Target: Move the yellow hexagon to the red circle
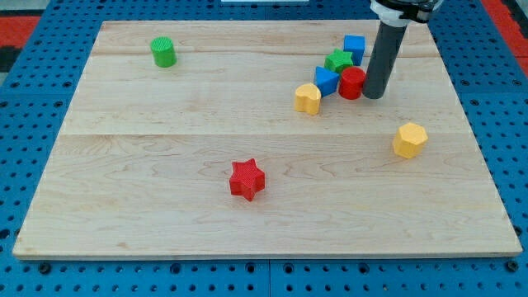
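The yellow hexagon lies on the wooden board at the view's right, alone. The red circle stands up and to the left of it, in a cluster near the view's top right. My tip is at the end of the dark rod, right beside the red circle on its right side, touching or nearly touching it. The tip is above and to the left of the yellow hexagon, well apart from it.
A green star, a blue cube and a second blue block crowd the red circle. A yellow block lies left of them. A red star is lower centre, a green cylinder top left.
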Controlling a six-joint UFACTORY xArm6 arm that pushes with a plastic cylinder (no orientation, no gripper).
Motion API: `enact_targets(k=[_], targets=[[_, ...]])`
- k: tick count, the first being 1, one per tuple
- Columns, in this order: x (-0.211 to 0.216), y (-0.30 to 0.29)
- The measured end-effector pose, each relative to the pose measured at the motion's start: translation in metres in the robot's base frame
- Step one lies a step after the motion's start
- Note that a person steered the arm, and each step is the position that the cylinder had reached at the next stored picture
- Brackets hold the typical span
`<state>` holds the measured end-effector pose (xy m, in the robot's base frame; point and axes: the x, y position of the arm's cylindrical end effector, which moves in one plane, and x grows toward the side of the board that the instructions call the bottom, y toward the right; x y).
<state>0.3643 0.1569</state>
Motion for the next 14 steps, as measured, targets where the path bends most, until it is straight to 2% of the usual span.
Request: enact_targets(k=[3, 6, 7, 8, 10, 14], targets=[[0.008, 0.002], [0.119, -0.001], [0.137, 0.017], [0.137, 0.047], [0.123, 0.045], [0.053, 0.042]])
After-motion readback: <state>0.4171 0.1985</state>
